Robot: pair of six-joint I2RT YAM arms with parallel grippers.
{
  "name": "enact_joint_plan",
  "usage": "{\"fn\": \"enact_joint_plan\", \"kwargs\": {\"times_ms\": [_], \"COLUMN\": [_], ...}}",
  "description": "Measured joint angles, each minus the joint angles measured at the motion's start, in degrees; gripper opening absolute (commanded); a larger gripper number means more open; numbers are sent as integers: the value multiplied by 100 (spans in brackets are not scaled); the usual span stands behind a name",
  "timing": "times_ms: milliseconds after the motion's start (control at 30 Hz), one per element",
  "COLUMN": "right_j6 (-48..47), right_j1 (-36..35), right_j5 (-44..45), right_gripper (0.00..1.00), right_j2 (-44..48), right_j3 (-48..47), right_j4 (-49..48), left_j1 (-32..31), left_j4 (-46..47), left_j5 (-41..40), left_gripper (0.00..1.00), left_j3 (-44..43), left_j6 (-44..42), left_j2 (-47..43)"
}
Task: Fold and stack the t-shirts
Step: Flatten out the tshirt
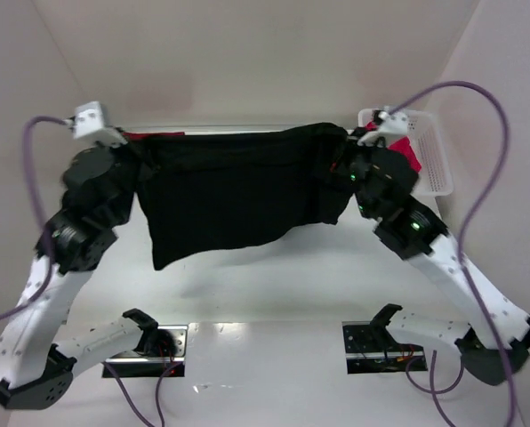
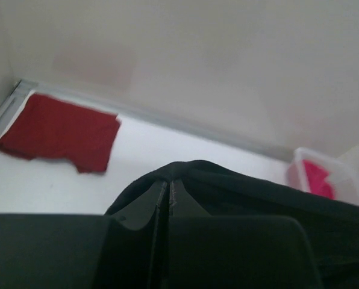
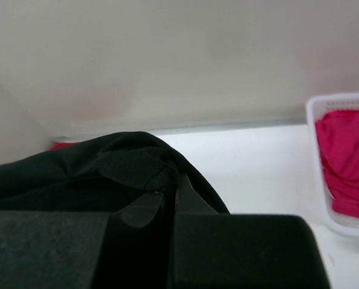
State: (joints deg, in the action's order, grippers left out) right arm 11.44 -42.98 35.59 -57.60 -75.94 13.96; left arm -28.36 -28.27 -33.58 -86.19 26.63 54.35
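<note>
1. The left pincer [image 2: 168, 185] and right pincer [image 3: 170, 194] each clench the upper edge of the black t-shirt [image 1: 238, 196], which hangs stretched above the surface [image 1: 274, 294].
2. Next, I reckon: lay it flat, then fold.

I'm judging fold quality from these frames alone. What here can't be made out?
Top view: dark red t-shirt, almost wholly behind the hanging black t-shirt.
Top view: left gripper and right gripper fingertips, buried in black cloth.
Right wrist: pink-red t-shirt, cut by frame edge and basket wall.
Every view: black t-shirt's sleeves, lost in dark folds.
</note>
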Motion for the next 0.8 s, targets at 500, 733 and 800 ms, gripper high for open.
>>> {"fn": "enact_joint_plan", "kwargs": {"times_ms": [500, 733, 800], "right_j6": [289, 256, 197], "right_j1": [2404, 2535, 2535], "right_j5": [-2017, -2385, -2420], "right_gripper": [0, 0, 0], "right_j2": [-3976, -4227, -4140], "right_j3": [-181, -636, -688], "right_j4": [-699, -883, -879], "left_j1": [1738, 1888, 1928], "left_j4": [1001, 1488, 1543], "left_j5": [1001, 1272, 1307], "left_gripper": [0, 0, 0], "left_j3": [1228, 1082, 966], "left_j6": [205, -55, -155], "left_j2": [3049, 3333, 3292]}}
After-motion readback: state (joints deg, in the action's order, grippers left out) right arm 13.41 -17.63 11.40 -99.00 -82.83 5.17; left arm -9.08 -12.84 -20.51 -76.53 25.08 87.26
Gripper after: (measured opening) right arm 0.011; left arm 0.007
